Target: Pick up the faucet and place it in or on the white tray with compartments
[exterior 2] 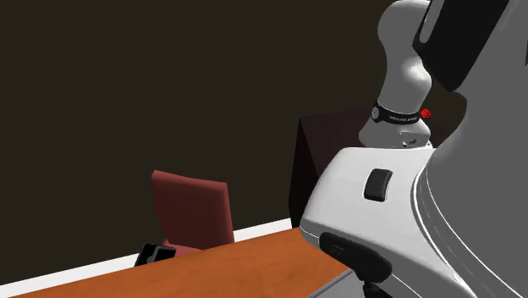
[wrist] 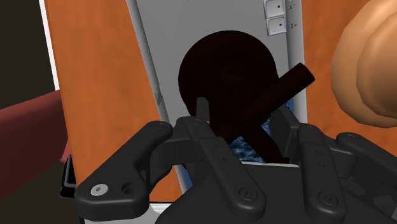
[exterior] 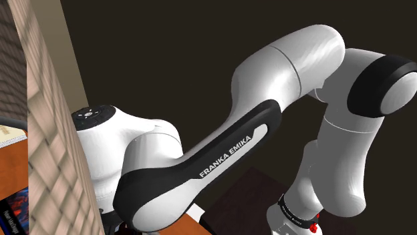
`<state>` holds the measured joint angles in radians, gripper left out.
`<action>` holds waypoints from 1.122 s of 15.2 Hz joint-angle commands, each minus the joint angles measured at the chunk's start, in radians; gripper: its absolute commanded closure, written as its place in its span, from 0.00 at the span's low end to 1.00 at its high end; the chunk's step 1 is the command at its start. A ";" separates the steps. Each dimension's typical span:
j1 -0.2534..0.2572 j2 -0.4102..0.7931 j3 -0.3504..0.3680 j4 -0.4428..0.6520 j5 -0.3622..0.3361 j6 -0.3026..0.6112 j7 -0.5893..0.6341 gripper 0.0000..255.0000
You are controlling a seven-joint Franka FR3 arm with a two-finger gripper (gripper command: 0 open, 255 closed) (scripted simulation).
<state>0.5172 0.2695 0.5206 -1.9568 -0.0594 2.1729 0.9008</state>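
Faucet (wrist: 226, 70) is where you want it: a near-black piece with a round body and a straight bar, sitting between the fingers of the gripper (wrist: 245, 124). In the wrist view those fingers look closed on its lower part rather than standing free of it. Treat that as a clasp, though the dark body hides the contact faces, so your hold may be less square than it seems. Straight beyond the faucet, along the gripper's line of sight, lies the white tray with compartments (wrist: 162, 44), a long grey-white panel on the orange-brown tabletop (wrist: 95, 76). The round body covers the tray's middle. The relation to mind is the bar. Its long axis runs slantwise across the tray, and its free end reaches the tray's rail on the side of the two small square pockets (wrist: 275, 18). It points at a tan rounded object (wrist: 369, 63) just off that rail. My reading is that you are over the tray and only the lowering and release are left. Lower straight toward the tray, and see that the bar lands inside the rail, not across it.
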 commanded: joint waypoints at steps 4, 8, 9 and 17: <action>0.007 0.035 -0.008 -0.029 -0.021 0.057 0.009 1.00; 0.014 0.068 -0.018 -0.044 -0.041 0.102 0.019 1.00; 0.017 0.080 -0.021 -0.048 -0.048 0.116 0.023 1.00; 0.016 0.080 -0.020 -0.048 -0.048 0.116 0.023 1.00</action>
<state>0.5374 0.3431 0.5058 -2.0032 -0.1066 2.2937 0.9263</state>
